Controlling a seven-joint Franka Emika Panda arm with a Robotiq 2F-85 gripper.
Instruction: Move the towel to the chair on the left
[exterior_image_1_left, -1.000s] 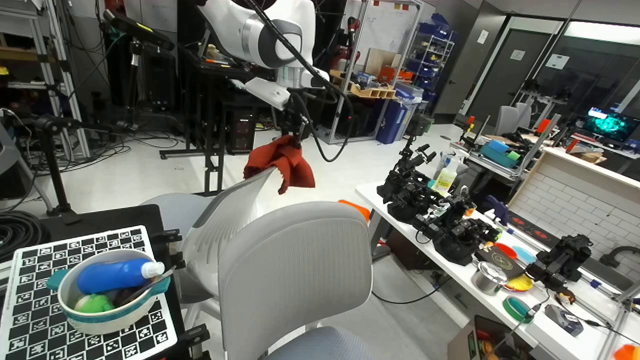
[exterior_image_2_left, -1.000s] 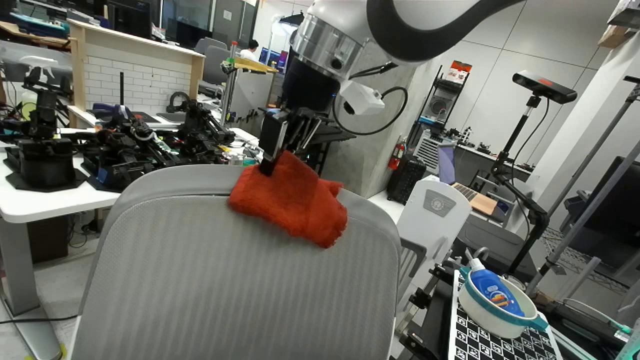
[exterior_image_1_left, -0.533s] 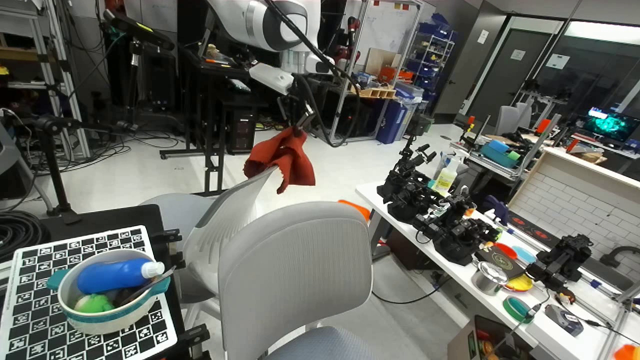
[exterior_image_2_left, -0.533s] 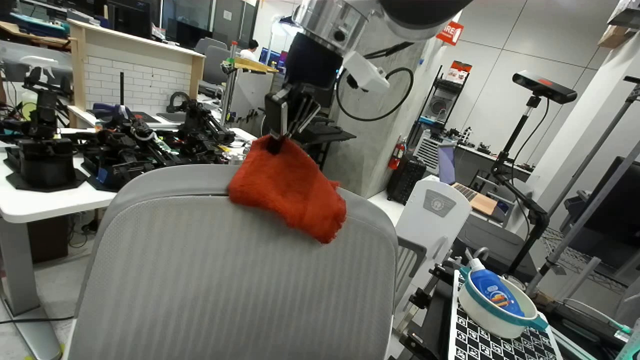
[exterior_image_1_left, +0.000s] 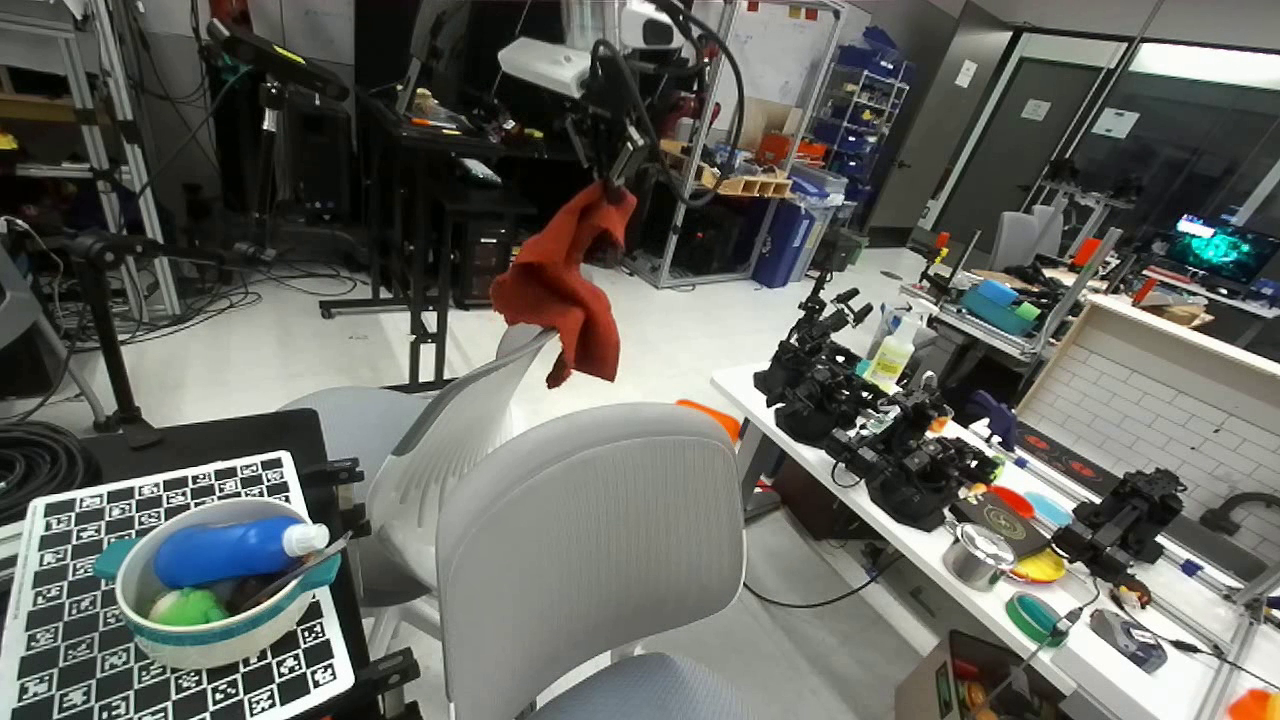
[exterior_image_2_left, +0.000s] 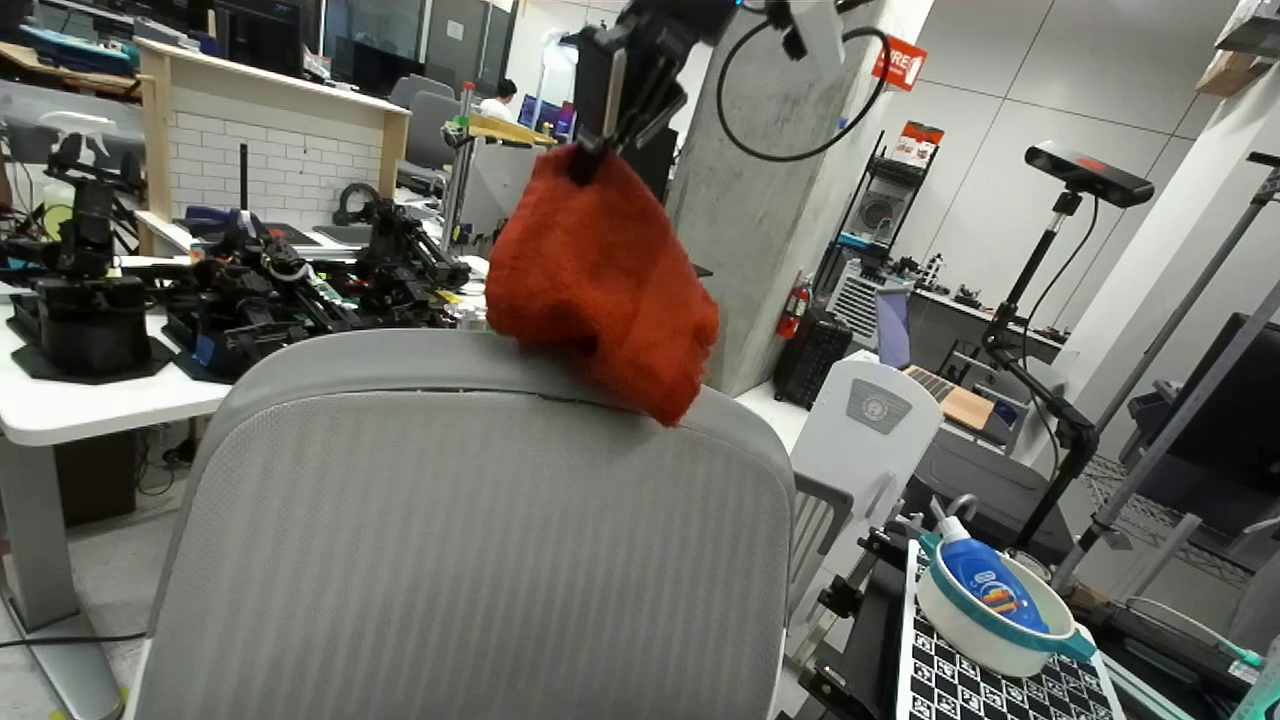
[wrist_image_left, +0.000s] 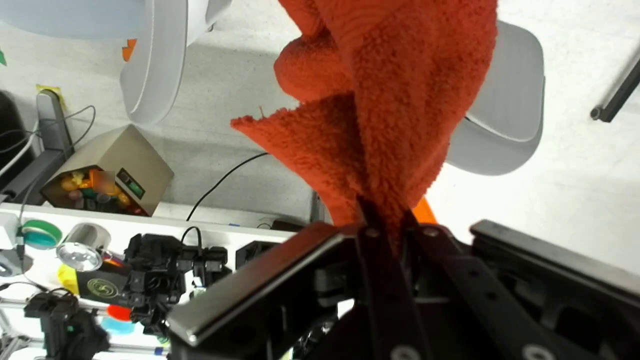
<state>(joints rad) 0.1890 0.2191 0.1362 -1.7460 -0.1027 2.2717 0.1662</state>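
The red-orange towel (exterior_image_1_left: 560, 290) hangs from my gripper (exterior_image_1_left: 612, 190), pinched at its top end. Its lower part lies at the top edge of a grey chair's backrest (exterior_image_1_left: 450, 430), and touches or overlaps it. In an exterior view the towel (exterior_image_2_left: 610, 280) hangs below my gripper (exterior_image_2_left: 590, 165), its lower corner in front of the top of the grey backrest (exterior_image_2_left: 470, 540). In the wrist view the towel (wrist_image_left: 400, 90) fills the upper middle, its end between the fingers of my gripper (wrist_image_left: 389, 212). A second grey chair (exterior_image_1_left: 595, 510) stands nearer the camera.
A black stand holds a marker board (exterior_image_1_left: 70, 580) and a white pot (exterior_image_1_left: 205, 640) with a blue bottle (exterior_image_1_left: 235, 552). A white table (exterior_image_1_left: 745, 385) carries several black robot arms (exterior_image_1_left: 830, 390). A camera on a pole (exterior_image_2_left: 1085, 172) stands at the side.
My gripper has risen with the towel's top end, stretching the towel upward. Its lower edge has slid up the backrest, covering less of it in an exterior view.
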